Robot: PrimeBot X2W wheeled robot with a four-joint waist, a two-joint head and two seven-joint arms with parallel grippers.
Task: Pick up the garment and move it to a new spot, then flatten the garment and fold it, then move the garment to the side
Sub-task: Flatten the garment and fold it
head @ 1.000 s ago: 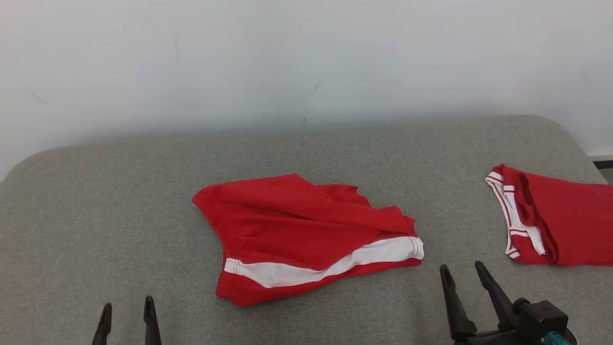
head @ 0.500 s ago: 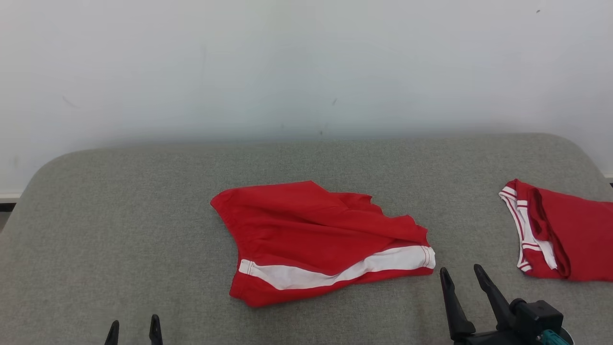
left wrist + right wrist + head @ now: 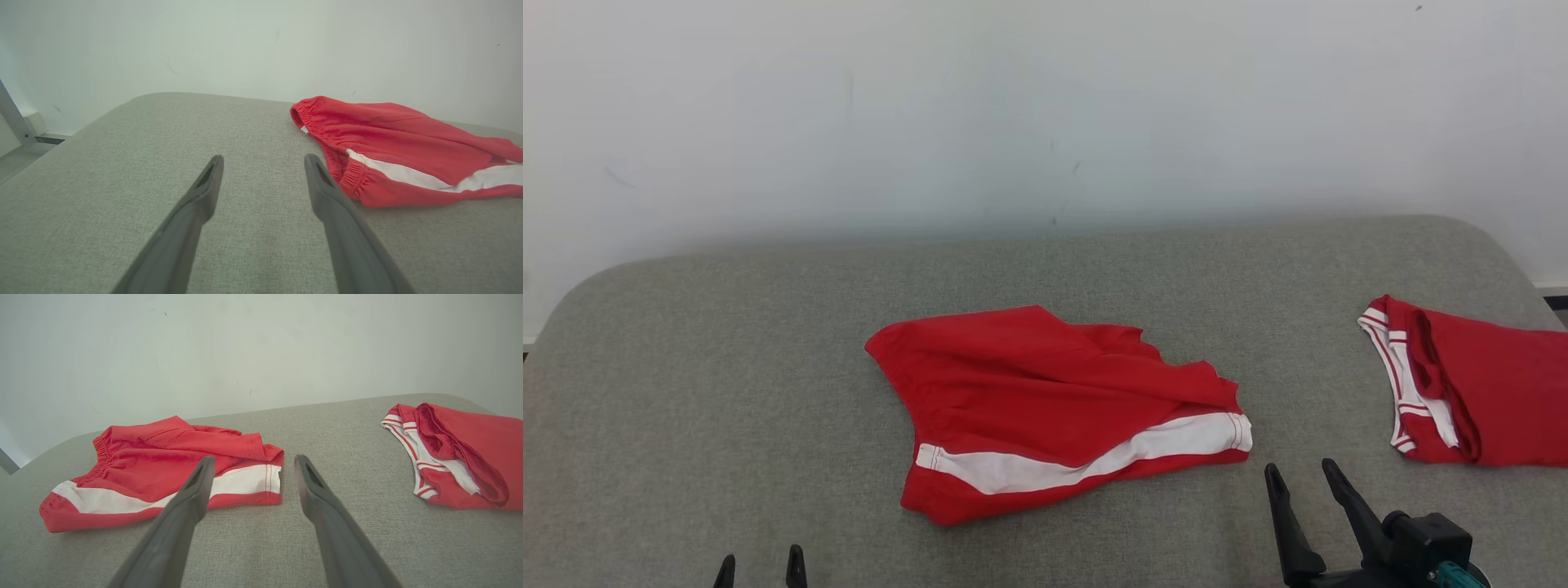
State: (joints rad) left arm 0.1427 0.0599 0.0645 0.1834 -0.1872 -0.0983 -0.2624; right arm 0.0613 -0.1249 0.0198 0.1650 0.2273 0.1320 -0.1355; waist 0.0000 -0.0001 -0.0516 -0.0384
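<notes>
Lower left of the head view: the left gripper (image 3: 760, 565) is showing its fingers spread, holding nothing. Lower right: the right gripper (image 3: 1299, 469) is likewise spread and empty. Centre: the red shorts (image 3: 1029, 392) are lying rumpled on the grey cushion (image 3: 686, 367). Right edge: a second red garment (image 3: 1494, 392) is lying well apart.
</notes>
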